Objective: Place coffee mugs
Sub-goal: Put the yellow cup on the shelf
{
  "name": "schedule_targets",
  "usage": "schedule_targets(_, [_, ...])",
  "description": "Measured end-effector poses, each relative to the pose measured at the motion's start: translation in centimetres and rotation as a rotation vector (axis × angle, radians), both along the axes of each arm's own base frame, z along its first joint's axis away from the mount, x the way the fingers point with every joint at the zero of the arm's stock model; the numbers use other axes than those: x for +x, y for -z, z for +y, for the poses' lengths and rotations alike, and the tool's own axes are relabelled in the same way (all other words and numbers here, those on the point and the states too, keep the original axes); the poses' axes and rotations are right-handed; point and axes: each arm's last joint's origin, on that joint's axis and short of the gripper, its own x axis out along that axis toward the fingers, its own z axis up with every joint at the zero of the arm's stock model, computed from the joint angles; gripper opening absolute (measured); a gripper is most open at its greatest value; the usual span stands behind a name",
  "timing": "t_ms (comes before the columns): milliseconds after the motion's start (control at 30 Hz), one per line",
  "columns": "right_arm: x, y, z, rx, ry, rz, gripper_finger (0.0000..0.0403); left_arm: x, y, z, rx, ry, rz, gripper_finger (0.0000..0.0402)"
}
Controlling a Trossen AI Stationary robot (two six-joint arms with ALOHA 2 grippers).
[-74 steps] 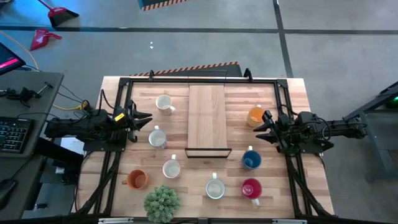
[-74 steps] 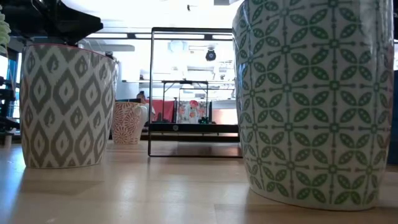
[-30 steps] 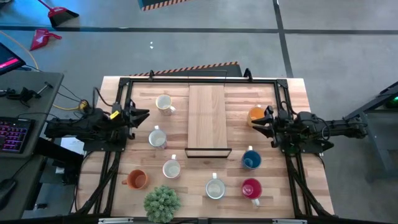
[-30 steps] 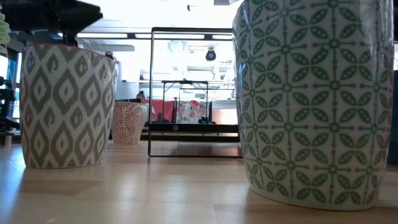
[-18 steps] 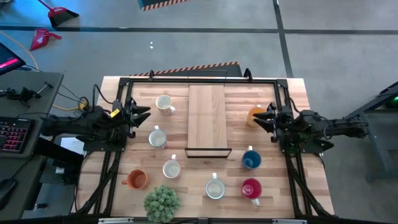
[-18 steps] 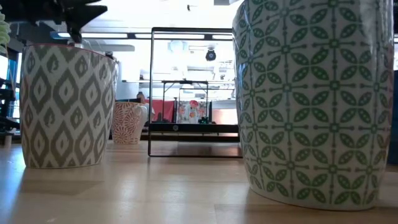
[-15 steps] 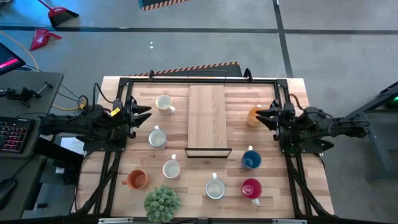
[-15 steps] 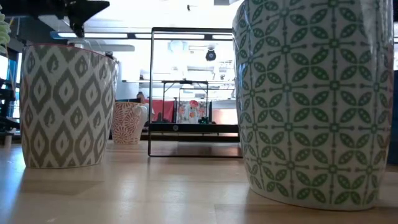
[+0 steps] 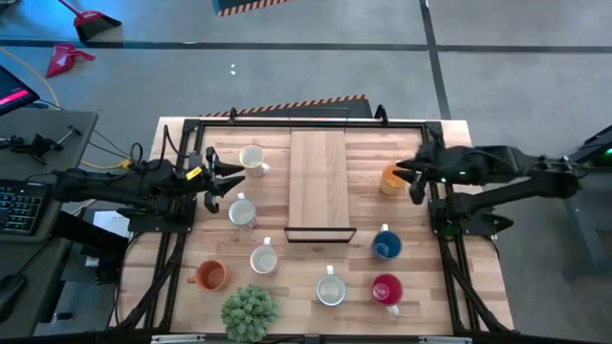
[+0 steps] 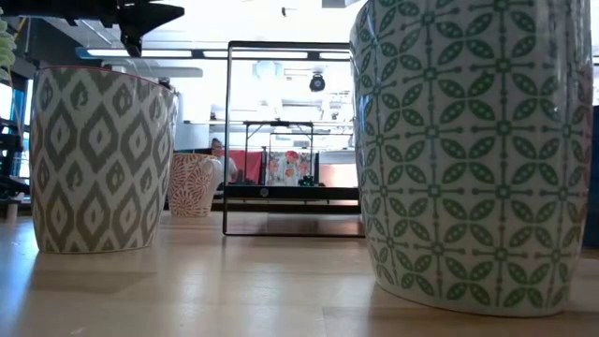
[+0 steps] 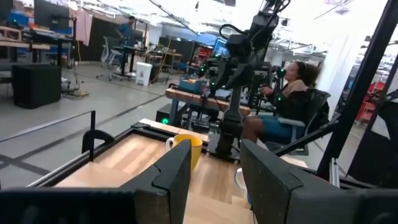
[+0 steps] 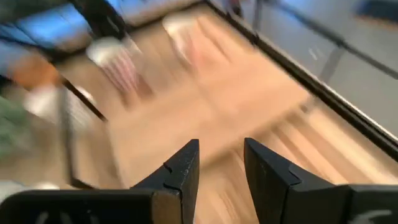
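Note:
Eight mugs stand on their bases on the wooden table. In the high view these are three white mugs (image 9: 252, 159) (image 9: 242, 211) (image 9: 264, 259), an orange mug (image 9: 208, 276), a white mug (image 9: 331, 290), a red-pink mug (image 9: 386, 289), a blue mug (image 9: 386, 246) and an orange mug (image 9: 390, 178). My left gripper (image 9: 228, 178) is open, between the two far-left white mugs. In its wrist view my left gripper (image 11: 214, 168) faces the far orange mug (image 11: 188, 148). My right gripper (image 9: 409, 180) is open, raised beside the far-right orange mug; my right gripper (image 12: 221, 165) looks down on the table.
A wooden board with a black wire frame (image 9: 317, 183) lies in the table's middle. A green spiky plant ball (image 9: 249, 311) sits at the near edge. Black rails (image 9: 182, 229) run along the table's sides. In the low view, patterned mugs (image 10: 98, 159) (image 10: 473, 150) stand close. People sit beyond the table (image 11: 292, 93).
My left gripper has moved toward the table's right, in between the two far-left white mugs. My right arm has lifted and swung toward the far edge, with its gripper tipped down beside the far-right orange mug. No mug has moved.

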Motion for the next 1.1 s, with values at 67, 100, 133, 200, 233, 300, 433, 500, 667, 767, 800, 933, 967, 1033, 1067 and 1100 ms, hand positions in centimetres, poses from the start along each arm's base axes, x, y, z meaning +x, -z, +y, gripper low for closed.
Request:
schedule_targets(67, [0.7,-0.2,0.0,0.015,0.03,0.124,0.0108,0.0,0.0,0.0,-0.009,-0.002,-0.002,0.0129])
schedule_targets(100, [1.1,-0.2,0.0,0.019,0.04,0.178,0.0108,0.0,0.0,0.0,-0.012,-0.002,-0.003,0.0129])
schedule_targets(133, [1.5,-0.2,0.1,0.023,0.05,0.222,0.0108,0.0,0.0,0.0,-0.016,-0.001,-0.004,0.0129])
schedule_targets(200, [2.4,0.2,0.1,0.017,0.057,0.3,0.0108,0.0,0.0,0.0,-0.017,-0.002,-0.003,0.0129])
schedule_targets(233, [2.8,0.6,0.1,0.016,0.058,0.337,0.0108,0.0,0.0,0.0,-0.017,-0.002,-0.004,0.0129])
schedule_targets(300, [3.5,1.5,0.1,0.03,0.078,0.402,0.0108,0.0,0.0,0.0,-0.018,-0.002,-0.004,0.0129])
schedule_targets(433, [4.4,3.9,-0.2,0.047,0.144,0.522,0.0108,0.0,0.0,0.0,-0.018,-0.002,-0.006,0.0129])
schedule_targets(500, [4.6,5.0,-0.4,0.061,0.183,0.553,0.0108,0.0,-0.1,0.0,-0.018,-0.002,-0.011,0.0129])
schedule_targets(667, [4.5,8.1,-1.3,0.21,0.329,0.624,0.0108,0.0,-0.2,0.0,-0.019,-0.001,-0.027,0.0129])
schedule_targets(767, [4.5,9.4,-1.7,0.263,0.417,0.597,0.0108,0.0,-0.2,0.0,-0.018,-0.001,-0.029,0.0129])
schedule_targets(800, [4.7,9.7,-1.9,0.271,0.429,0.576,0.0108,0.0,-0.2,0.0,-0.018,-0.002,-0.029,0.0129])
schedule_targets(933, [5.3,10.5,-2.3,0.268,0.417,0.521,0.0108,0.0,-0.2,0.0,-0.018,-0.002,-0.028,0.0129])
schedule_targets(967, [5.5,10.6,-2.4,0.264,0.398,0.509,0.0108,0.0,-0.2,0.0,-0.018,-0.002,-0.028,0.0129])
schedule_targets(1033, [5.9,10.9,-2.5,0.265,0.367,0.502,0.0108,0.0,-0.2,0.0,-0.018,-0.003,-0.027,0.0129])
schedule_targets(1067, [6.0,11.0,-2.6,0.269,0.356,0.503,0.0108,0.0,-0.2,0.0,-0.018,-0.003,-0.027,0.0129])
schedule_targets(1100, [6.1,11.2,-2.6,0.267,0.35,0.509,0.0108,0.0,-0.2,0.0,-0.018,-0.003,-0.027,0.0129])
